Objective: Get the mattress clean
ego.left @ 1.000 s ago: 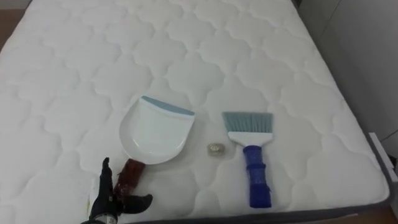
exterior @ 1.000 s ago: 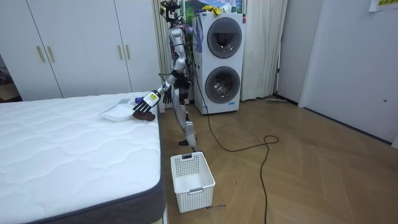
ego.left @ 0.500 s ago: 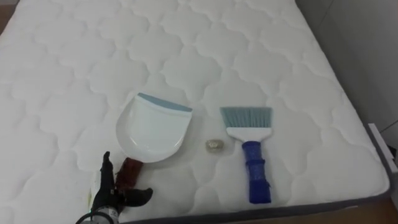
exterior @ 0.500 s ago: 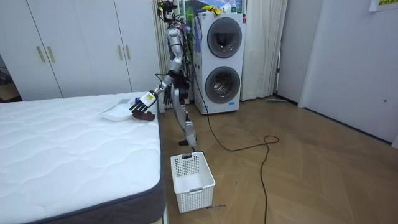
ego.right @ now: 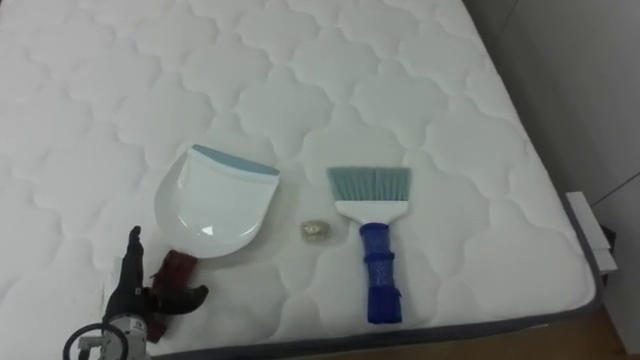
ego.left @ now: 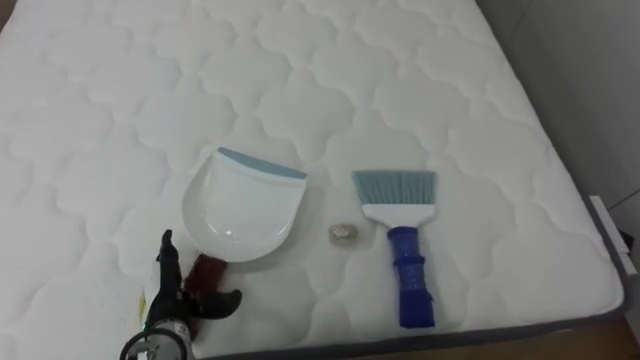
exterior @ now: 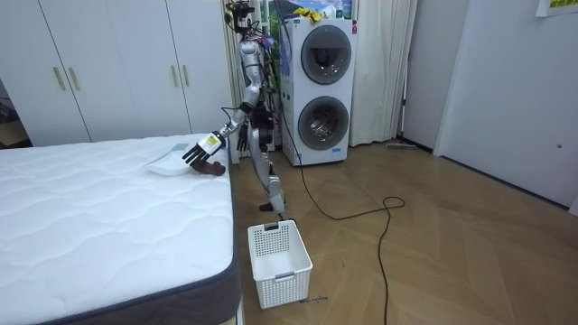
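Note:
A white dustpan (ego.left: pixel 240 205) with a pale blue lip lies on the white quilted mattress (ego.left: pixel 300 80), its dark red handle (ego.left: pixel 207 270) pointing at me. To its right lies a brush (ego.left: pixel 400 250) with pale blue bristles and a blue handle. Between the two sits a small crumpled scrap (ego.left: pixel 342 233). My left hand (ego.left: pixel 168 300) is open near the bed's front edge, its fingers straight. Its thumb is spread across the end of the dustpan's handle without closing on it. In the room view the same hand (exterior: pixel 200 150) hovers just above that handle.
I stand at the bed's end, with stacked washing machines (exterior: pixel 321 81) behind me. A white slatted basket (exterior: pixel 278 260) stands on the wooden floor beside the bed's corner. The mattress's grey front edge (ego.left: pixel 470 337) runs just below the brush.
My left hand has reached further over the bed, so its thumb now lies over the end of the dustpan's handle. The eye view has shifted slightly.

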{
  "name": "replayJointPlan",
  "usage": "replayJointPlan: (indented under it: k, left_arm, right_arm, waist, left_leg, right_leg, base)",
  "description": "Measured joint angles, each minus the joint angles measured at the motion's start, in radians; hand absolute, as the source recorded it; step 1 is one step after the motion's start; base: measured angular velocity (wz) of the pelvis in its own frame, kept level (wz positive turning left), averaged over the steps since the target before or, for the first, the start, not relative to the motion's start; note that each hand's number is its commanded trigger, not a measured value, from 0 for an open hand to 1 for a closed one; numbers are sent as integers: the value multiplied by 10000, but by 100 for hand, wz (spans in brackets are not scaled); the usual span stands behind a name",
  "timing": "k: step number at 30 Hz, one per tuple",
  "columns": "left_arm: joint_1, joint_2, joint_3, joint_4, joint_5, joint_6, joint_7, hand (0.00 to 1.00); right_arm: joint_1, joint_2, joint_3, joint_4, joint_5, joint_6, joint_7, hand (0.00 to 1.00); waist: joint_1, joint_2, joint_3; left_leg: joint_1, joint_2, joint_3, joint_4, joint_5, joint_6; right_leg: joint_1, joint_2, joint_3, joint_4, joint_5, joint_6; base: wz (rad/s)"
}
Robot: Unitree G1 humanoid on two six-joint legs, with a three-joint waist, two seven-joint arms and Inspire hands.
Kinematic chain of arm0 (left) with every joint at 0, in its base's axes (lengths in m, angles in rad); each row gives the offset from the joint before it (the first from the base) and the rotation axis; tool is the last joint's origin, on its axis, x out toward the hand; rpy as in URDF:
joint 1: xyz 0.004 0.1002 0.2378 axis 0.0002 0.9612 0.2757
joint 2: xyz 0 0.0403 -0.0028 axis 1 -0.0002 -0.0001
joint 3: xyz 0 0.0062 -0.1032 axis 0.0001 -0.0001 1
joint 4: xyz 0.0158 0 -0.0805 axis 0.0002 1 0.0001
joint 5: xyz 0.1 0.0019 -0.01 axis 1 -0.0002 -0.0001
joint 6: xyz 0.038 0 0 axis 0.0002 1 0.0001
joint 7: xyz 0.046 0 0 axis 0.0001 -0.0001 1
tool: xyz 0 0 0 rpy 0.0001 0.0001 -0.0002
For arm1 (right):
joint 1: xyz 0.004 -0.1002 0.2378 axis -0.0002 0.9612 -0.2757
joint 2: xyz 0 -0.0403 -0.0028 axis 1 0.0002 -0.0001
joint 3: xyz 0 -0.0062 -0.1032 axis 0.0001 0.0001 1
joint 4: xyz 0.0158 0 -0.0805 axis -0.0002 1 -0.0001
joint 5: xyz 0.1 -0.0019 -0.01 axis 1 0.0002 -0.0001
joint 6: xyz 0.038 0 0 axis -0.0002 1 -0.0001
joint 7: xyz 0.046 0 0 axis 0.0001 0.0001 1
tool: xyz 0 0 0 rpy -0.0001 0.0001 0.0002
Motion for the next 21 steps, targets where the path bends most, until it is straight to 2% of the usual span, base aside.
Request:
replayJointPlan:
  k: [5,9,14,19,21]
  left_arm:
    - [-76,170,2,15,-10,32,40,0]
    - [-345,158,-6,780,-13,129,6,0]
    - [-380,156,-6,1007,-14,207,-64,0]
    - [-505,122,-17,1732,-28,410,-232,0]
    - [-510,25,-16,1880,-32,423,-246,0]
  right_arm:
    - [-97,-3,2,69,163,91,0,0]
    - [-222,-1,1,208,165,186,17,0]
    - [-300,-5,-14,285,224,230,15,0]
    - [-574,6,5,677,567,357,-12,0]
    - [-697,8,69,847,613,358,-107,0]
  waist:
    - [-99,-2,-21]
    - [-182,22,-36]
    - [-258,67,-57]
    - [-407,122,-42]
    - [-408,124,-40]
  left_leg:
    - [-143,-1,-4,3,0,0]
    - [-171,-1,-16,9,0,0]
    - [-329,-2,-91,24,0,0]
    - [-343,-2,-123,22,0,0]
    - [-373,-2,-129,22,0,0]
  right_leg:
    - [-179,2,62,14,0,0]
    - [-214,7,66,8,0,0]
    - [-341,4,55,8,0,0]
    - [-371,8,62,11,0,0]
    - [-422,9,63,19,0,0]
  base:
    - [-2]
    - [-2]
    - [0]
    - [-1]
    - [-5]
